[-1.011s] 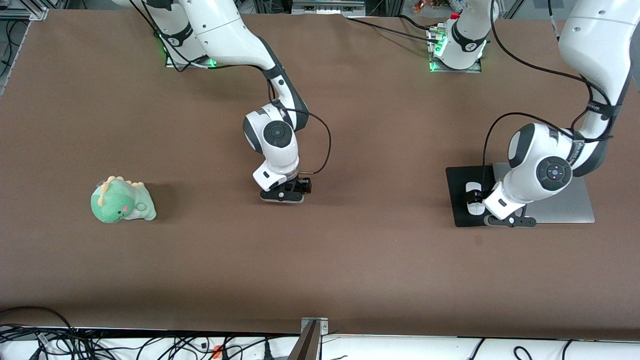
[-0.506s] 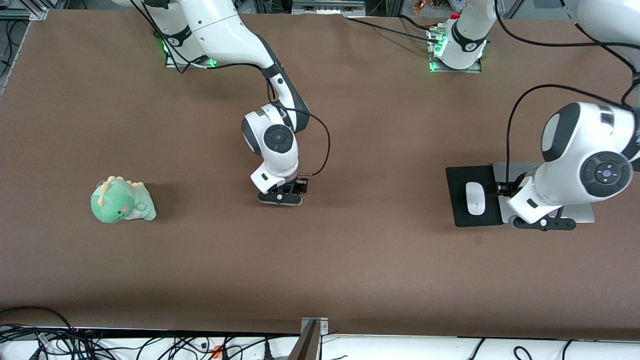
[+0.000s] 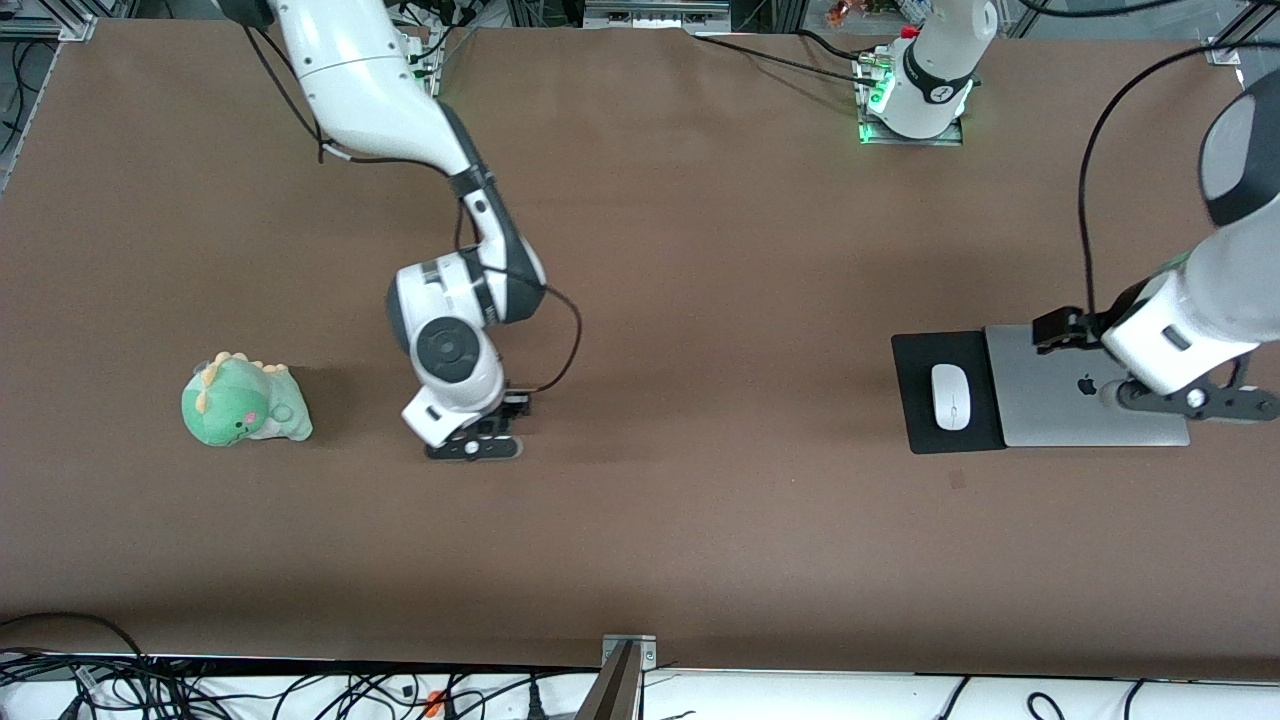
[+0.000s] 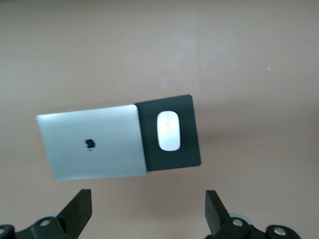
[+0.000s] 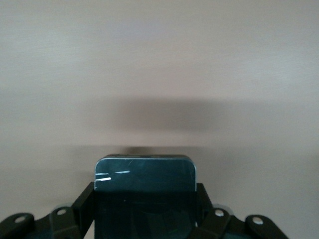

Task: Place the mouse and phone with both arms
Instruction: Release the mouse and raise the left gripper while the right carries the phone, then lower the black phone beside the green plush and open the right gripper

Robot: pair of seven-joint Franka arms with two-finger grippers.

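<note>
Your right gripper (image 3: 472, 449) hangs low over the bare brown worktop (image 3: 700, 520), toward the right arm's end of it, and its black fingers (image 5: 83, 204) are clamped on the two long edges of the small flat black phone with rounded corners (image 5: 144, 191). In the right wrist view the phone sits squarely between those fingers, its glossy face toward the camera and its free end sticking out past the fingertips over the worktop, with its shadow on the surface just ahead. From the front camera the phone itself is hidden under the gripper.

Near that gripper, toward the right arm's end of the worktop, sits a green plush dinosaur with a yellow crest (image 3: 244, 402); the two are apart.

Your left gripper (image 3: 1190, 400) is raised over the closed silver laptop (image 3: 1060, 400) at the left arm's end of the worktop. Its fingers (image 4: 79, 211) are spread wide with nothing between them.

The small white glossy oval mouse with a thin grey centre line (image 3: 951, 396) lies flat on the black square mouse pad (image 3: 925, 430), which touches the laptop's edge. In the left wrist view the mouse (image 4: 168, 130) lies well clear of both spread fingers, roughly midway between their lines.
</note>
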